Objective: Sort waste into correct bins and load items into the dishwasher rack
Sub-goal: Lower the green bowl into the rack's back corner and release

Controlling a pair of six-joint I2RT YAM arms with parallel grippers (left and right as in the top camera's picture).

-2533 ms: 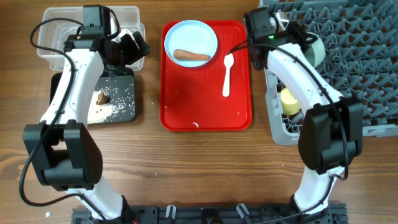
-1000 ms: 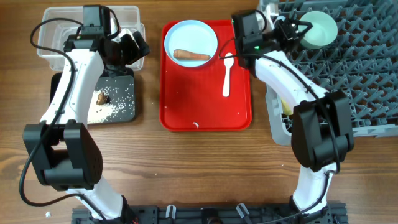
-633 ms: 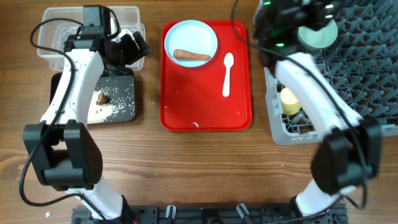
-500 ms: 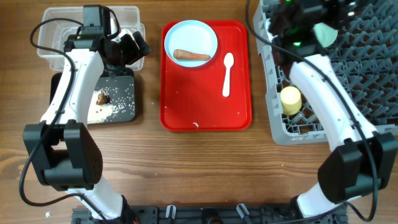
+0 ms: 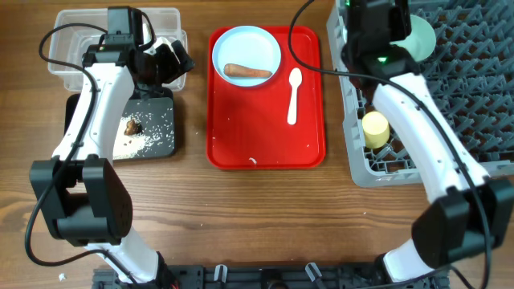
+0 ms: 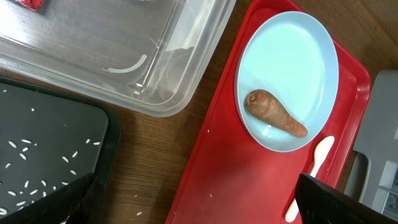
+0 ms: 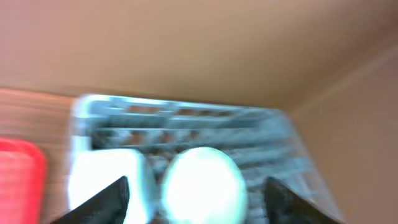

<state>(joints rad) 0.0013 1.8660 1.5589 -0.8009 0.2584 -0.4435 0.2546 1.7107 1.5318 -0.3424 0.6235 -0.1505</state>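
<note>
At the far left corner of the tabletop sits the clear tub [image 5: 76, 38], with a red-and-white scrap [image 6: 29, 3] just showing in one corner of it in the left wrist view. Right against its near side is the black tray [image 5: 161, 148], which holds scattered white rice-like crumbs [image 5: 148, 132] and a small brown lump [image 5: 131, 125]. The left gripper [image 6: 196, 186] hangs over the tub's right end, jaws wide apart and holding nothing. The red tray [image 5: 265, 120] lies at the middle of the far edge. In its far left corner is the light blue plate [image 5: 261, 44] with the carrot piece [image 5: 246, 71] lying on it, and the white spoon [image 5: 293, 96] lies on the bare tray just right of the plate. The grey rack [image 5: 474, 96] fills the far right corner. It holds the yellow cup [image 5: 374, 128] by its left wall and a pale green bowl [image 5: 422, 36] at its far edge. The right gripper [image 7: 196, 182] hovers over that bowl with its jaws spread clear of the rim; the view is blurred.
</note>
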